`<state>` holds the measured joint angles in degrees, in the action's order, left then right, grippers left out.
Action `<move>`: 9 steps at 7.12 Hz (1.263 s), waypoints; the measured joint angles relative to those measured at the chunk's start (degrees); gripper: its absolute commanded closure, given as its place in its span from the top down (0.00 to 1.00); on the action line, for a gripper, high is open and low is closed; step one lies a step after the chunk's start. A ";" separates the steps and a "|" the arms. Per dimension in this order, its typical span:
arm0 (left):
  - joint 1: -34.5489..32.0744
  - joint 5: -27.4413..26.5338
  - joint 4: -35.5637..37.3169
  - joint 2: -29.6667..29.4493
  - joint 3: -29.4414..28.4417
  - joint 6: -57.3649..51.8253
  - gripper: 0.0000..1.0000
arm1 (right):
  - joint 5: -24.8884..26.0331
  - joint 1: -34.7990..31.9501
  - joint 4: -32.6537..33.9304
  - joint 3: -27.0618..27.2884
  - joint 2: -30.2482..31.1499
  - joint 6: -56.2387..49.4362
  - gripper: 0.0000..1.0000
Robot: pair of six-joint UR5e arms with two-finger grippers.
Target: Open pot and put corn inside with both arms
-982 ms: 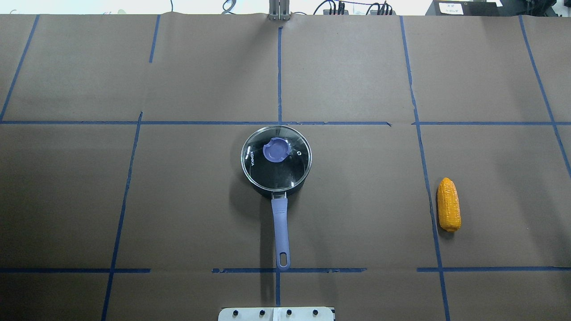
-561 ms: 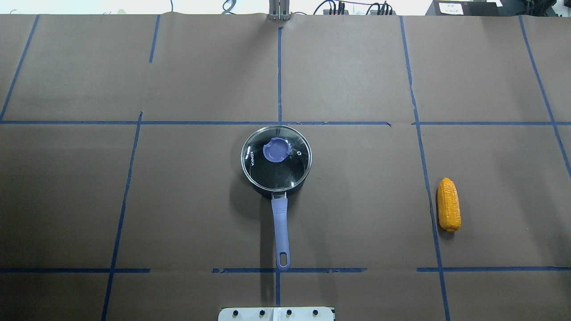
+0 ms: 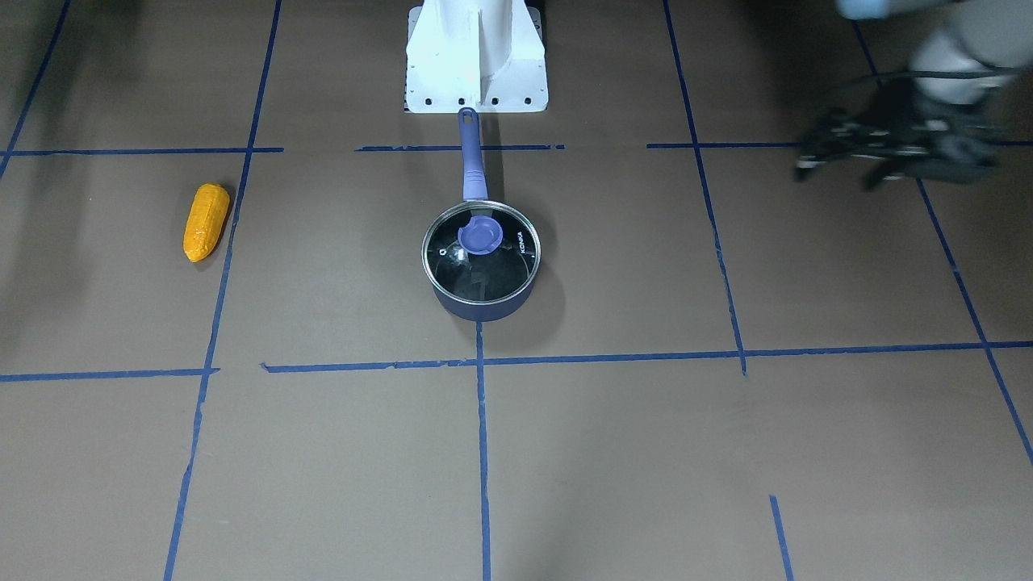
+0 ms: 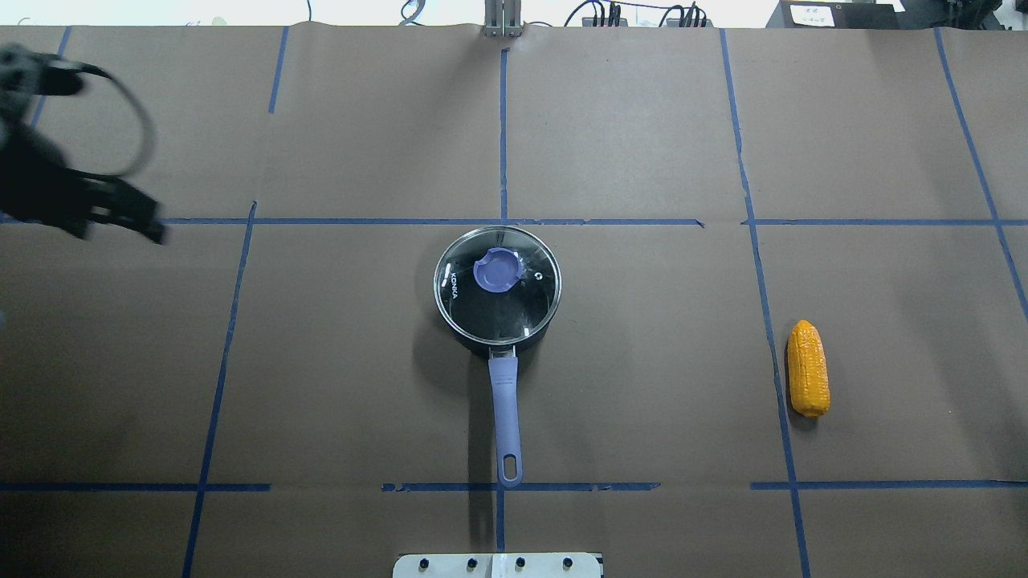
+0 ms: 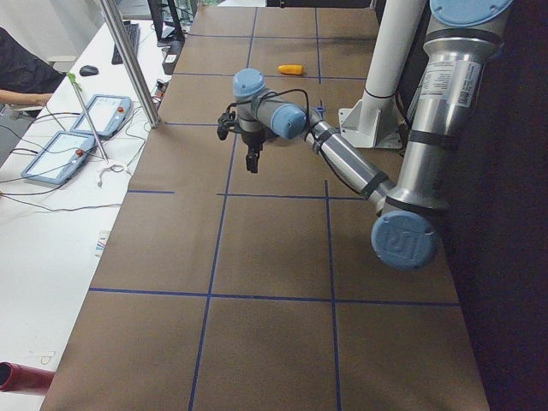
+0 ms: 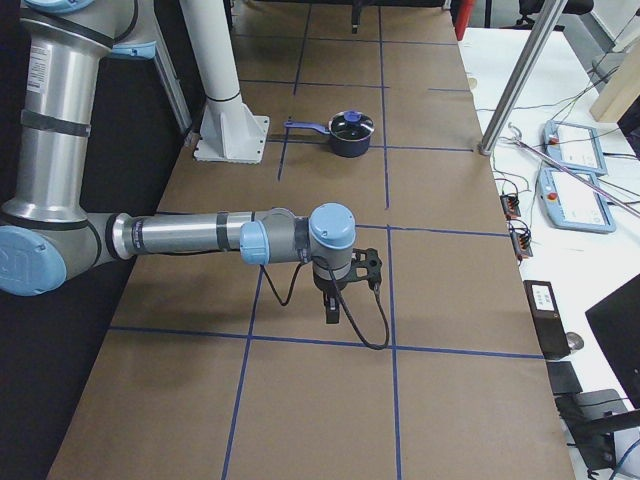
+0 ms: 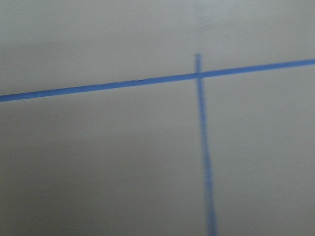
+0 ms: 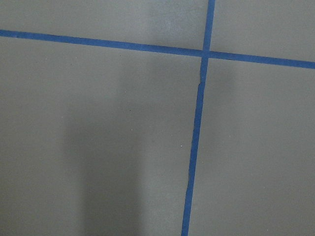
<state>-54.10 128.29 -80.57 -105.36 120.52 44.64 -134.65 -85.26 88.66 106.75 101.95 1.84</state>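
The dark navy pot [image 4: 482, 341] stands mid-table with its glass lid [image 4: 514, 309] on it, purple-blue knob [image 4: 496, 270] on top and handle [image 4: 506, 417] pointing at the robot's base. It also shows in the front view [image 3: 481, 311]. The orange-yellow corn [image 4: 808, 368] lies far to its right, also seen in the front view [image 3: 205, 222]. My left gripper [image 4: 120, 233] hovers blurred at the far left, its fingers apart and empty; the front view [image 3: 837, 173] shows it too. My right gripper [image 6: 332, 315] hangs over bare table beyond the corn; I cannot tell if it is open.
The white base plate [image 4: 498, 564] sits at the near table edge behind the pot handle. Blue tape lines grid the brown table [image 4: 642, 361]. A metal post [image 4: 502, 20] stands at the far edge. Both wrist views show only table and tape.
My left gripper has come into the overhead view at the far left; earlier no arm showed there. The pot, lid and corn have not moved.
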 measured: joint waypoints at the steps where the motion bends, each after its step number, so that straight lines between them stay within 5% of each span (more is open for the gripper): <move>1: 8.08 -4.13 2.79 -7.30 -0.68 9.08 1.00 | -0.20 0.03 0.01 -0.02 -0.02 -0.01 1.00; 3: 17.87 -10.70 6.24 -20.09 -6.71 17.57 1.00 | -0.22 0.08 -0.12 -0.03 -0.13 -0.23 1.00; 5: 20.28 -13.25 6.59 -28.79 -15.75 19.49 1.00 | -0.20 0.09 -0.23 0.05 -0.23 -0.46 1.00; 9: 21.31 -15.64 3.52 -38.57 -29.64 25.51 1.00 | -0.25 0.10 -0.25 0.12 -0.21 -0.63 1.00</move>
<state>-32.79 112.65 -77.05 -143.93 90.88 70.16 -134.89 -85.17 88.42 106.86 101.74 1.21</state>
